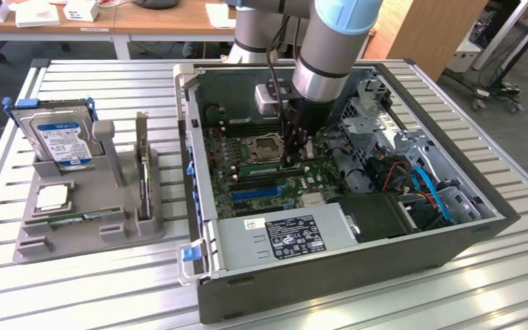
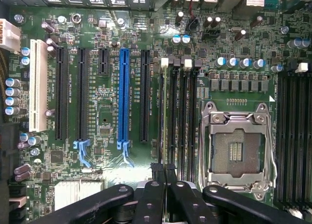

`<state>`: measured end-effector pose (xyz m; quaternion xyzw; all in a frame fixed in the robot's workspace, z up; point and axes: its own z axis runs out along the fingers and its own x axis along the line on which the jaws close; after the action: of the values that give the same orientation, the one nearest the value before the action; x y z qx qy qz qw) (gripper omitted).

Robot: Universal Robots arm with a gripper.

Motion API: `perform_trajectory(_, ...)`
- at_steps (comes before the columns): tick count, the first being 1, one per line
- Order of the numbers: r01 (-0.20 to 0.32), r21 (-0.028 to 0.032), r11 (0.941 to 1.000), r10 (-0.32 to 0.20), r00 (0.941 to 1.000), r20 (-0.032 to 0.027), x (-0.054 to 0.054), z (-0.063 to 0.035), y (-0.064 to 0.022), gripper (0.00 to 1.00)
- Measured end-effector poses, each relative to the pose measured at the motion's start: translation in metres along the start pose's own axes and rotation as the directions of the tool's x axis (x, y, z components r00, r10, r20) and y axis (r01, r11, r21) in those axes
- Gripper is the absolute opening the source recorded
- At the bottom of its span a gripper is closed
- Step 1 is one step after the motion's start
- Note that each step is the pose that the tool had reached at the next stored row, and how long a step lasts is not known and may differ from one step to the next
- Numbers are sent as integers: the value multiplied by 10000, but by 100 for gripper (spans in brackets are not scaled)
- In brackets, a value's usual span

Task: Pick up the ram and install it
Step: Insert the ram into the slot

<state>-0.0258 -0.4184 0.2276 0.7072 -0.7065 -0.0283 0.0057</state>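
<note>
1. Wrist view: the ram (image 2: pixel 161 117) stands on edge and reads as a thin line. It sits among the memory slots between the blue expansion slot (image 2: pixel 123 95) and the empty CPU socket (image 2: pixel 237 146), its long axis parallel to them.
2. My tool (image 2: pixel 163 169) is clamped on the ram, fingertips nearly together.
3. In the exterior view, blue cables (image 1: pixel 434 196) and the power supply (image 1: pixel 282 237) crowd the open computer case (image 1: pixel 337 275) around my tool.
4. On the tabletop (image 1: pixel 484 295), a grey holder (image 1: pixel 90 240) carries an upright hard drive (image 1: pixel 58 137) and expansion card (image 1: pixel 142 161).
</note>
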Motion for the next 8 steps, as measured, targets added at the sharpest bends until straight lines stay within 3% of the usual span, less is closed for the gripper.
perform_trajectory(8, 0, -1, 10000, 0, 10000, -3, 0, 24, -1, 11)
